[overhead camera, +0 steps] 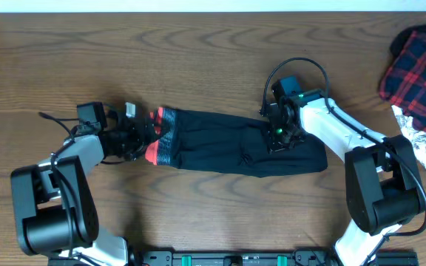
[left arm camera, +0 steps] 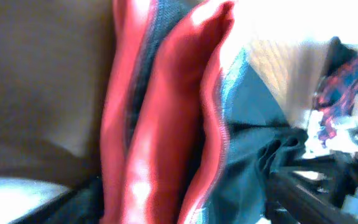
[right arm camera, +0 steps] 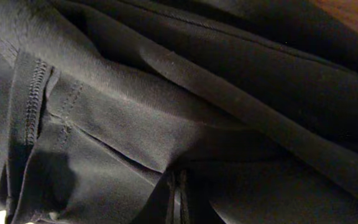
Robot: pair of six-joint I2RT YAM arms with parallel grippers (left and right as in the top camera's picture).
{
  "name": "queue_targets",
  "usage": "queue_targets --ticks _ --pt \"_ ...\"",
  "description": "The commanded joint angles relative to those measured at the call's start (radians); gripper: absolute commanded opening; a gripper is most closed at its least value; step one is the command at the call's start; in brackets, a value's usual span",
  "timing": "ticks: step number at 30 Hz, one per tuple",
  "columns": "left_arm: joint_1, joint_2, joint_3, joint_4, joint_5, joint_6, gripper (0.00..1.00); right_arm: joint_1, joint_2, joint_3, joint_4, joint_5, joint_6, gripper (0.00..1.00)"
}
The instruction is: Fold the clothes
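Black trousers (overhead camera: 220,148) lie across the middle of the surface (overhead camera: 198,59), left pincer (overhead camera: 143,137) at the red waistband (overhead camera: 166,137), right pincer (overhead camera: 280,137) on the leg end; the left is open, the right closed

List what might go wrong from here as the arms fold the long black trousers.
1. Left gripper sits at the bunched red-orange-edged waistband; it might catch only some layers, skewing the fold.
2. Right gripper is over the long black soft-fabric trousers short of their end; lifting there may leave that end trailing or creased.
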Motion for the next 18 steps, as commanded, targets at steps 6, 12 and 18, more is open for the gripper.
queue_targets --ticks 6,12,18 --pt "0.026 0.097 -0.038 -0.009 -0.022 -0.004 0.92 0.007 0.003 -0.003 -0.019 -0.008 0.006 0.04" --pt "0.067 0.206 -0.037 -0.054 -0.126 -0.009 0.92 0.007 0.003 -0.003 -0.03 -0.008 0.006 0.04" --pt "0.068 0.283 -0.037 -0.061 -0.127 -0.011 0.85 0.007 0.003 -0.003 -0.029 -0.008 0.006 0.04"
